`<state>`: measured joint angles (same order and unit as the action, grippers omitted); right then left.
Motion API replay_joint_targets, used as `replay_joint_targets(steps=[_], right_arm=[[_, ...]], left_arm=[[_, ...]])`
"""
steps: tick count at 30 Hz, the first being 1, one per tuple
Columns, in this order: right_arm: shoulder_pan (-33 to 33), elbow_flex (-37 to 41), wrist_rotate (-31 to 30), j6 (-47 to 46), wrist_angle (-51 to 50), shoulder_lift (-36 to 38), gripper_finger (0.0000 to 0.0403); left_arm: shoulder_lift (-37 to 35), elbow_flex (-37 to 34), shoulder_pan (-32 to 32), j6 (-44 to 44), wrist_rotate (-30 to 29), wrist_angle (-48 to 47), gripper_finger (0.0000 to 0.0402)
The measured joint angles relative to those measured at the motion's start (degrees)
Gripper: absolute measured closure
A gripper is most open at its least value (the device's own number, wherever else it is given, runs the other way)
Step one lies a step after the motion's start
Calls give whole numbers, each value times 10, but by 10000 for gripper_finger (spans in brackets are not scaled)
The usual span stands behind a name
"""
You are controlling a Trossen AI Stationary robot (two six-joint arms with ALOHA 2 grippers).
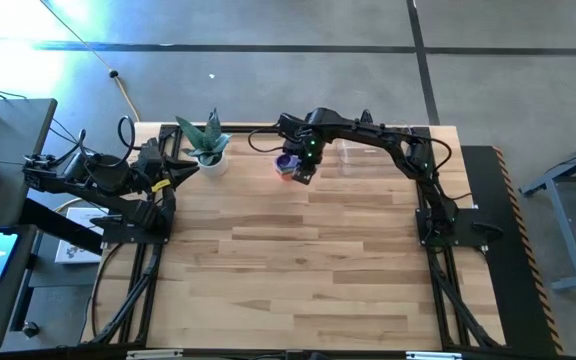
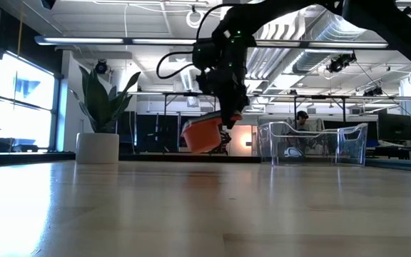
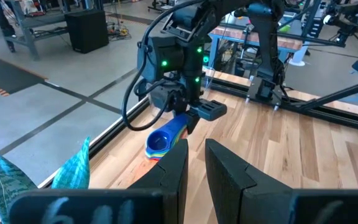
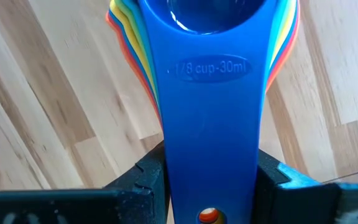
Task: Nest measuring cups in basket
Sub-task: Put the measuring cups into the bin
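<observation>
1. Right end effector (image 1: 302, 170) is up off the table (image 1: 308, 270), its fingers clamped on the handles of the stacked measuring cups (image 3: 165, 139).
2. The stack hangs in the air near the table's far edge, blue cup (image 4: 210, 93) innermost, orange (image 2: 204, 135) outermost.
3. The basket (image 2: 318, 144) sits on the table to the right of the stack, apart from it.
4. A potted plant (image 1: 208, 148) stands on the stack's other side.
5. Left end effector (image 3: 194, 171) waits at the table's left edge, fingers slightly apart, holding nothing.

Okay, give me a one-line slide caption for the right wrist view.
Right gripper clamps the blue handle of the nested measuring cups, stamped 1/8 cup-30ml, above the wooden table.
</observation>
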<state>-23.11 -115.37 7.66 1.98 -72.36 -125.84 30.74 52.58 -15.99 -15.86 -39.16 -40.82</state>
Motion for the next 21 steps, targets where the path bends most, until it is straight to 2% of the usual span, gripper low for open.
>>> replay_joint_targets(steps=[12, 16, 18, 21], right_arm=[[2, 18, -12, 0, 2, 35, 279], [-3, 156, 8, -37, 96, 111, 279], [-2, 243, 5, -63, 162, 166, 279], [-5, 332, -7, -99, 215, 246, 279]], left_arm=[[0, 0, 0, 0, 0, 0, 355], [0, 0, 0, 0, 0, 0, 355], [0, 0, 0, 0, 0, 0, 355], [0, 0, 0, 0, 0, 0, 355]])
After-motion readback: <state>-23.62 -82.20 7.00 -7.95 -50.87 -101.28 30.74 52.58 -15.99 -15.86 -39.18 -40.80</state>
